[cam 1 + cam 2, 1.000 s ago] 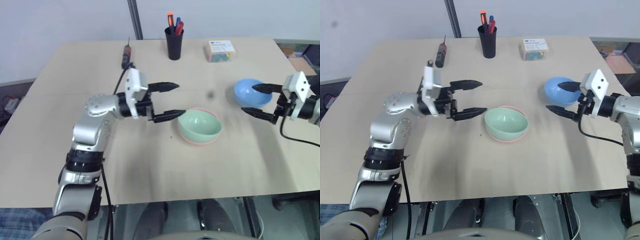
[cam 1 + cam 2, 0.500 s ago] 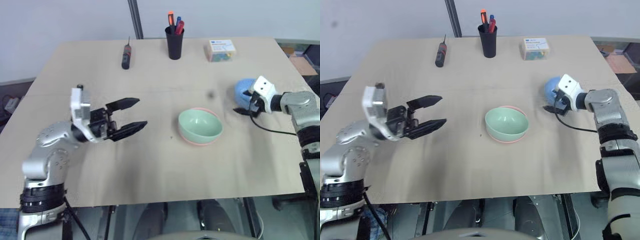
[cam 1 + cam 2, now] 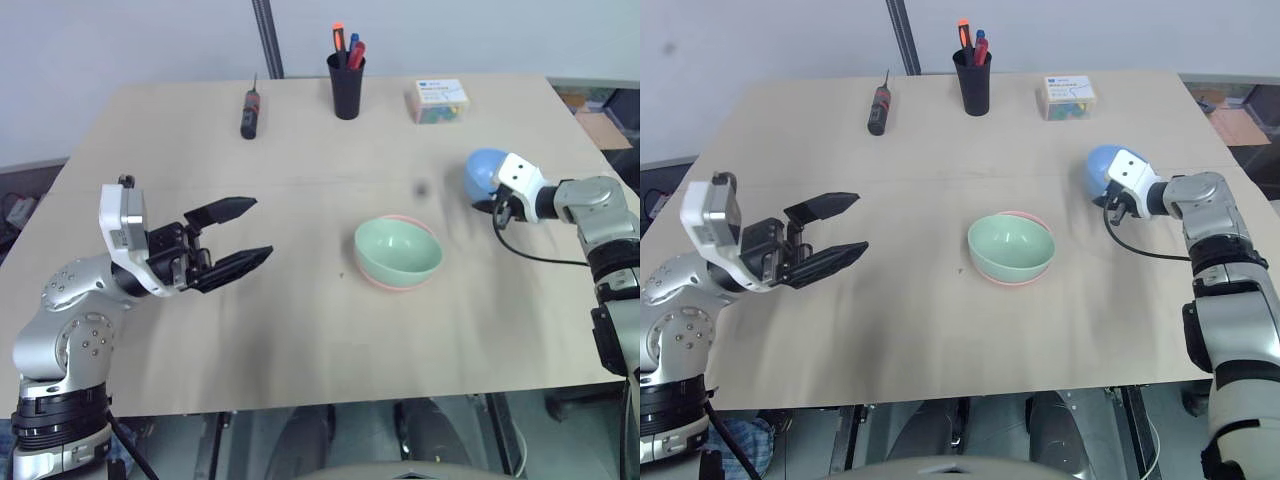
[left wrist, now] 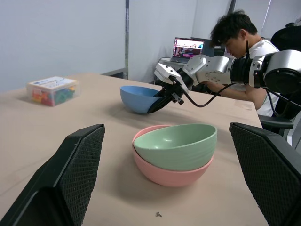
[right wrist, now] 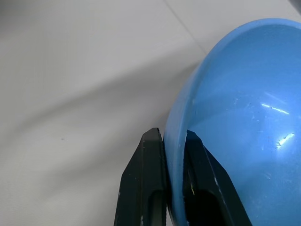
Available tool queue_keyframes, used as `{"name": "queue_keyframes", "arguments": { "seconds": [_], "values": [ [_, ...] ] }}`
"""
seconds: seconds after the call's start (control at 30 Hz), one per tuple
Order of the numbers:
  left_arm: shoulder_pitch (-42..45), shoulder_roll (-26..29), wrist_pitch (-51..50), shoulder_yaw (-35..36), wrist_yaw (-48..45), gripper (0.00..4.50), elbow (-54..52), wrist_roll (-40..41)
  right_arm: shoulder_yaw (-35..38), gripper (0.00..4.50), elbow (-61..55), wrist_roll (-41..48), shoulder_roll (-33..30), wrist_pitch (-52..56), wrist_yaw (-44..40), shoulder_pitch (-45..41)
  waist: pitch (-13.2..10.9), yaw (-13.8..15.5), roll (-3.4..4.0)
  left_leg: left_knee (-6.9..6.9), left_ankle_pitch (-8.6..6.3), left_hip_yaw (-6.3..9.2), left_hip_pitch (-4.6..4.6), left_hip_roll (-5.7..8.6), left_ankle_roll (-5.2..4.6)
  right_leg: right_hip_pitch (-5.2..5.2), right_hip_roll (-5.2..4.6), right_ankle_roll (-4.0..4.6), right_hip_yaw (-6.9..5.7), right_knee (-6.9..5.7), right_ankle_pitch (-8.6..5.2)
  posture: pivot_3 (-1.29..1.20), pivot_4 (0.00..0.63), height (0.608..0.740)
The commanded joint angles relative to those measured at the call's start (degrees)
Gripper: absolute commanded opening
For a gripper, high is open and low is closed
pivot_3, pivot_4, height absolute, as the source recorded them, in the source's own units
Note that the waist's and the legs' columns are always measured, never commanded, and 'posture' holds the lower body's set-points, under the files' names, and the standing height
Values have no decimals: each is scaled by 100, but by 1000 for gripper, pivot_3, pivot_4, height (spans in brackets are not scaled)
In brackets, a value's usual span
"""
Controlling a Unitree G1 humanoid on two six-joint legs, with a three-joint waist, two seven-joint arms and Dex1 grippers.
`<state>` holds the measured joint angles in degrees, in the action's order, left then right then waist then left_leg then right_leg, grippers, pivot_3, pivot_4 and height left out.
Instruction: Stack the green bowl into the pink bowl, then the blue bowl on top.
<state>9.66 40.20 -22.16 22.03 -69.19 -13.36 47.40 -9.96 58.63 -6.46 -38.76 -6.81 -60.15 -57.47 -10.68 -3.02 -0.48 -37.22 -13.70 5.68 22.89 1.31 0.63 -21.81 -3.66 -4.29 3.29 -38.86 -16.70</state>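
The green bowl (image 3: 398,250) sits nested in the pink bowl (image 3: 384,283) at the table's middle; only the pink rim peeks out beneath it. To the right stands the blue bowl (image 3: 482,172), tipped with its gripped edge raised. My right gripper (image 3: 495,205) is shut on that rim, and in the right wrist view its fingers (image 5: 146,179) pinch the blue wall (image 5: 235,108) between them. My left gripper (image 3: 262,228) hangs open and empty, well left of the stacked bowls and pointing at them (image 4: 176,146).
At the table's far edge stand a black pen cup (image 3: 347,85), a screwdriver (image 3: 248,115) and a small box of coloured bits (image 3: 441,100). A person (image 4: 240,42) sits at a laptop beyond the table's right side.
My right gripper reached the blue bowl, shut on its rim and tipped it. My left arm drew back to the left, away from the stacked bowls, still open.
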Motion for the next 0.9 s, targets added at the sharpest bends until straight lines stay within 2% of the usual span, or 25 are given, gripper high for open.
{"name": "queue_keyframes", "arguments": {
  "seconds": [0.03, 0.17, 0.43, 0.53, 0.67, 0.9],
  "values": [
    [22, 15, 150, 32, -100, 4500, -134, 60, 133, 43, -851, 148, -189, -81, -316, -17, -1, -7, 1, 0, 0, 0, 1, 0, 0, -1, 0, 0, 0, 0, 0, 0, 150, 740],
    [132, 61, 197, -34, -222, 4500, 48, -1, 239, 43, -2689, 678, -314, 396, -1012, 329, -4, -27, 7, 2, -3, 12, 2, -5, -6, -4, 0, 0, 3, -2, 0, 0, 150, 740],
    [455, 101, 296, -286, -516, 4500, 431, -146, 187, 43, -6729, 2155, -655, 2311, -1859, 1228, -5, 44, 9, 2, -12, 36, 5, -14, -19, -5, -2, -1, -7, 0, 0, 0, 150, 740],
    [551, 92, 334, -360, -605, 4500, 565, -222, 131, 43, -7445, 2354, -707, 2743, -1818, 1376, -5, 72, 8, 0, -12, 36, 5, -13, -19, -4, -4, -1, -8, 0, 0, 0, 150, 740],
    [741, 48, 223, -411, -529, 4500, 678, -179, -9, 43, -7849, 2288, -714, 3027, -1596, 1509, -4, 82, 6, -1, -12, 41, 5, -12, -20, -2, -4, -1, -13, -1, 0, 0, 150, 740],
    [815, 97, 161, -489, -565, 4500, 748, -245, -2, 2650, -7926, 2249, -752, 3085, -1389, 1637, -4, 65, 7, 0, -12, 41, 5, -11, -20, -2, -4, -1, -14, 0, 0, 0, 150, 740]
  ]
}}
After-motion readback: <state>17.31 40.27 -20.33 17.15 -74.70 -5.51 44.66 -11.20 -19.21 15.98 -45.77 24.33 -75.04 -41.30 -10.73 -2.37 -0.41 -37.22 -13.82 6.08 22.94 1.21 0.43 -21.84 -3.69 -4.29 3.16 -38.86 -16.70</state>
